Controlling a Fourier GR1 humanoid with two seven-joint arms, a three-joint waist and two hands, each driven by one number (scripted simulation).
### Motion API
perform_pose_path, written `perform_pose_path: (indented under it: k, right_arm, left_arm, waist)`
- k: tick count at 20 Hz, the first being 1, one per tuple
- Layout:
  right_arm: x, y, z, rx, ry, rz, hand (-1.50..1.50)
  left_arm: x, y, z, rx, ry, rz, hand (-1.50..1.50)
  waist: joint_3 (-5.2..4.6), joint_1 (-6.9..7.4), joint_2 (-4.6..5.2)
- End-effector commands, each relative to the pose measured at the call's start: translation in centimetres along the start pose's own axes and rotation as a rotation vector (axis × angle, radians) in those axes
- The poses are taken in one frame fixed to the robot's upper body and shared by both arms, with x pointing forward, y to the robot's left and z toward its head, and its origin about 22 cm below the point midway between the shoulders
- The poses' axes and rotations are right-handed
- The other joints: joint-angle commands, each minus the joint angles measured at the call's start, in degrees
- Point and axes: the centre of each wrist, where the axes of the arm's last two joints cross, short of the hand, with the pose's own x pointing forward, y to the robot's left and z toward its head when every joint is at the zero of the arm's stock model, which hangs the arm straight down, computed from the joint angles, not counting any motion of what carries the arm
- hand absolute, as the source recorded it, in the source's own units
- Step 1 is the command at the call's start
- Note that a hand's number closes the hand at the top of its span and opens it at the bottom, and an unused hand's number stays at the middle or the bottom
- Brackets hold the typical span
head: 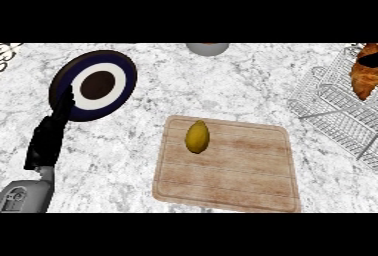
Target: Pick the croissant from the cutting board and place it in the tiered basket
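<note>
The brown croissant (365,74) lies at the far right edge, over the upper part of the wire tiered basket (336,112). My right hand touches it. The wooden cutting board (236,170) sits in the middle of the counter, with a yellow lemon-like fruit (196,136) on its upper left part. My left hand (49,134) rests open at the left side, fingers pointing up, its fingertips overlapping the edge of a plate. My right hand shows only its fingertips in the head view.
A dark blue plate (122,82) with a white ring and dark centre lies at the upper left. A grey round object (207,48) peeks in at the top edge. A white wire item (7,53) sits in the top left corner.
</note>
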Motion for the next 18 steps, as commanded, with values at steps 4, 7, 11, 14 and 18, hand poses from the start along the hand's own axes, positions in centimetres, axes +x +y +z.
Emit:
perform_pose_path:
  k: [4,7,11,14,18]
  right_arm:
    - [-2.2,-1.4,0.7,-0.138,0.005,-0.16,-1.5]
    - [-2.1,-3.9,0.5,-0.215,-0.003,-0.186,-1.5]
    - [-3.0,-8.6,1.6,-0.245,0.083,-0.221,-1.5]
    - [-4.4,-11.6,3.1,-0.225,0.151,-0.266,-1.5]
    - [-8.9,-13.8,4.5,-0.172,0.192,-0.299,-1.5]
  left_arm:
    - [-0.3,-0.1,0.2,0.012,-0.004,-0.019,0.0]
    - [0.6,-0.3,0.7,-0.005,0.005,0.001,0.0]
    - [0.5,0.1,-0.3,0.005,-0.001,-0.004,0.0]
    - [0.2,0.3,-0.8,0.025,0.023,-0.003,0.0]
    - [-0.7,1.8,1.1,0.029,0.026,-0.004,0.0]
  waist:
    - [0.78,-0.43,0.27]
    - [0.78,-0.3,0.19]
    - [0.75,-1.26,0.02]
    - [0.71,-2.29,-0.19]
    - [0.75,-2.23,-0.39]
